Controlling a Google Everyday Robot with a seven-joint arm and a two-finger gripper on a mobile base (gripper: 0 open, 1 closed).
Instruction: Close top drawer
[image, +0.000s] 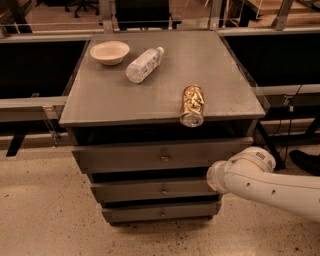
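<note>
The top drawer (125, 157) is the tallest grey front under the cabinet top, with a small metal knob (164, 157) at its centre. It stands pulled out a little, with a dark gap above its front. My white arm (270, 187) comes in from the lower right. My gripper (212, 179) is at the arm's left end, close against the right end of the drawer fronts, just below the top drawer's lower edge. The arm's wrist hides it.
Two shorter grey drawers, a middle one (150, 190) and a bottom one (160, 212), sit below. On the cabinet top (100, 100) are a beige bowl (109, 51), a lying plastic bottle (143, 64) and a lying golden can (192, 105) at the front edge. Dark tables stand on both sides.
</note>
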